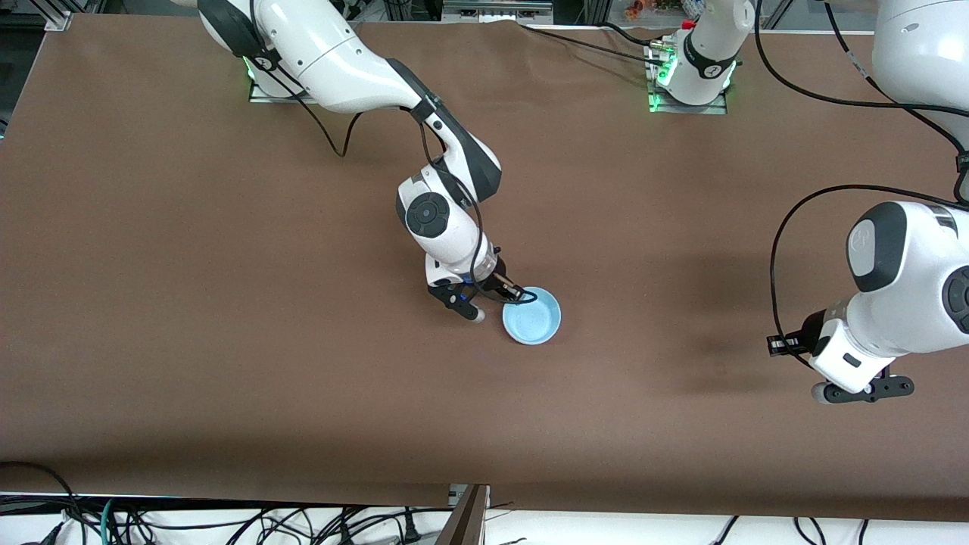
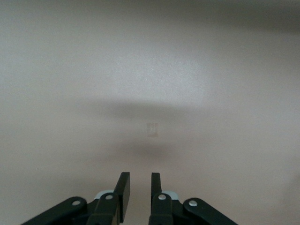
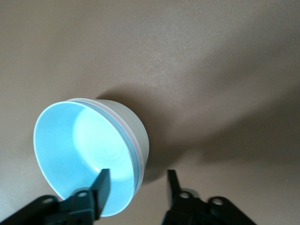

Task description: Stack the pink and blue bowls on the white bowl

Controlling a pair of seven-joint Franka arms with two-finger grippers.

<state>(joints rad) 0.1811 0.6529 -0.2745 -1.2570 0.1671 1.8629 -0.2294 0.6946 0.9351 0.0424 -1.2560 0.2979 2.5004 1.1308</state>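
The light blue bowl sits mid-table, nested on top of a stack. In the right wrist view the blue bowl lies inside a thin pink rim, the pink bowl, which sits in the white bowl. In the front view only the blue one shows. My right gripper is open low at the stack's rim, one finger over the blue inside, the other outside the white wall, also in its wrist view. My left gripper waits over bare table at the left arm's end, fingers nearly together, empty.
The brown table is bare around the stack. Cables trail along the table edge nearest the front camera and near the arm bases.
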